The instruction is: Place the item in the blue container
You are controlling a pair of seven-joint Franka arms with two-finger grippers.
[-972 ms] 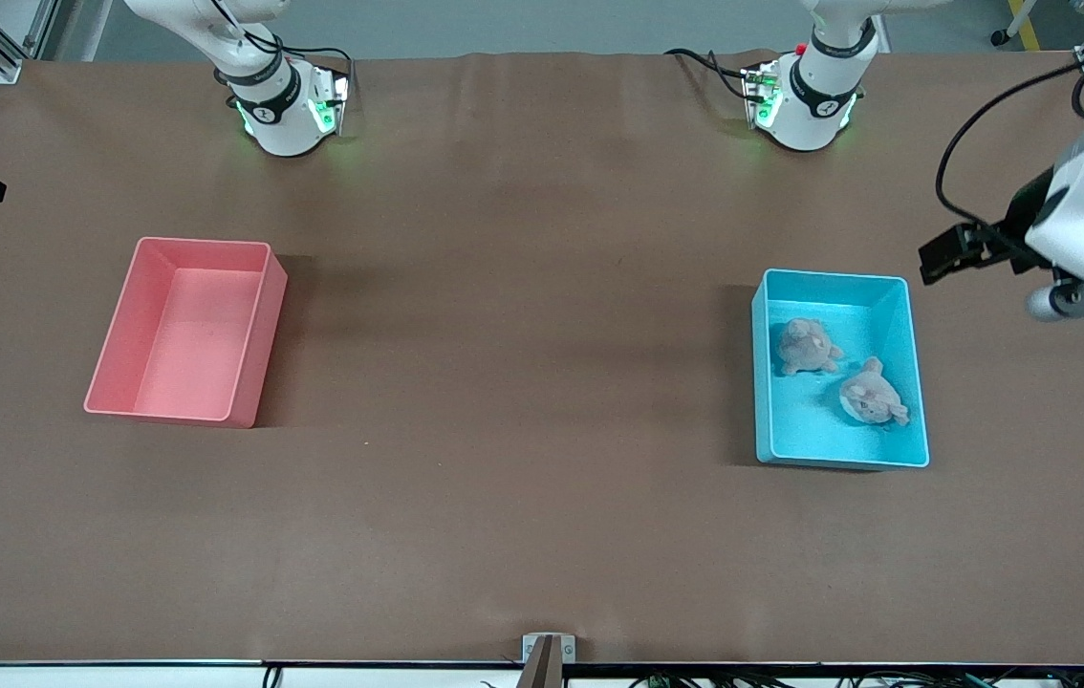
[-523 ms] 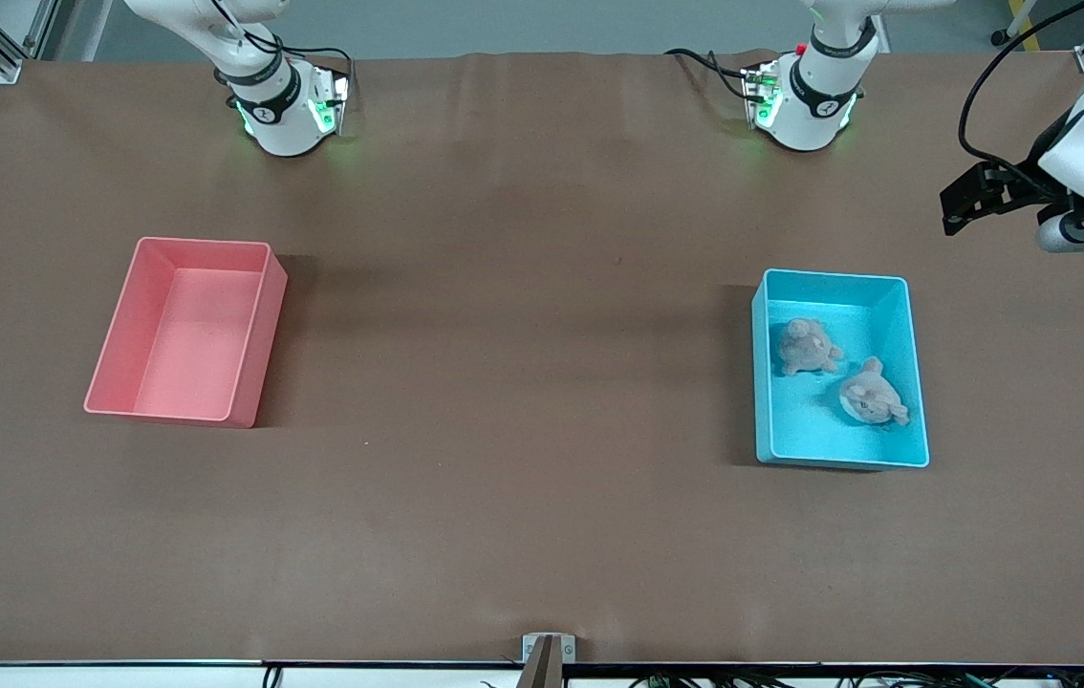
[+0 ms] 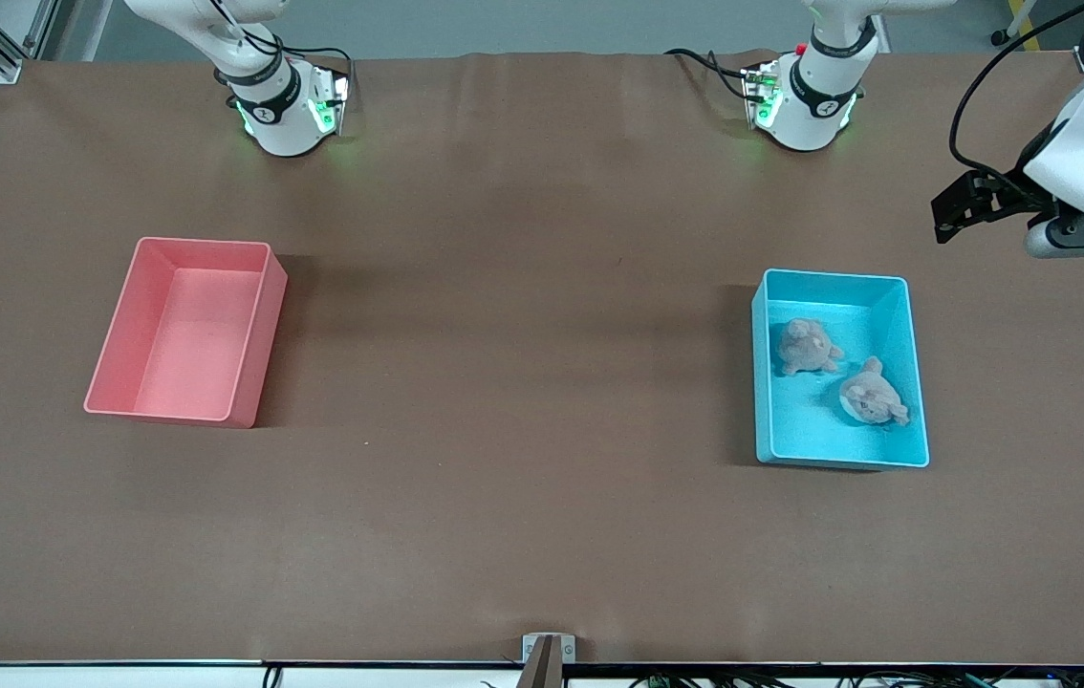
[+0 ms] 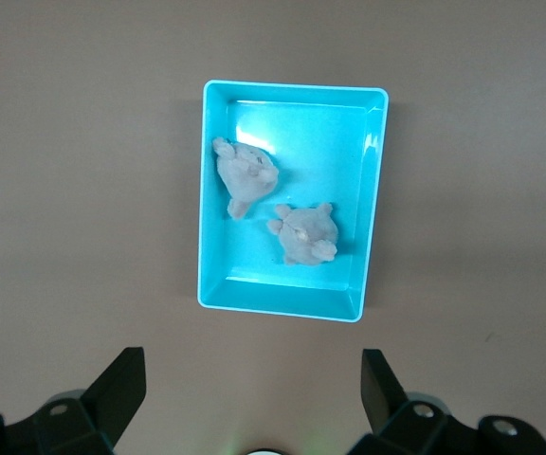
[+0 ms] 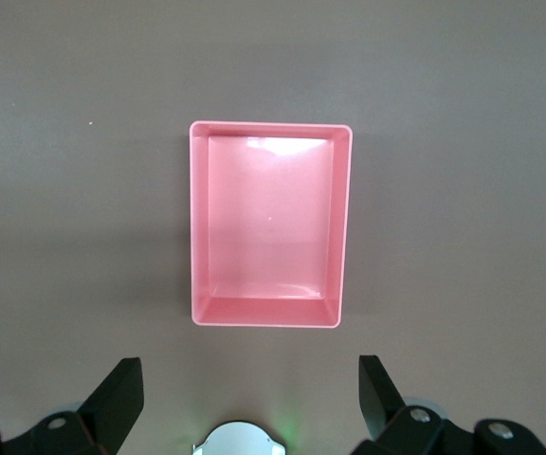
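Blue container (image 3: 915, 373), near the table's left-arm end, holds two plush toys (image 4: 301, 233), apparently already delivered; left gripper (image 4: 254, 393) and right gripper (image 5: 251, 393), both spread wide and empty, hang high above the bins.

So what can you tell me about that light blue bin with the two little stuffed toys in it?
The light blue rectangular plastic bin has straight walls, a thin pale rim and an open top. It sits flat on the brown table toward the left arm's end. Two small grey plush toys lie inside, apart from each other: one farther from the front camera, the other nearer. No gripper touches it; the open left gripper hangs high above the table beside it.
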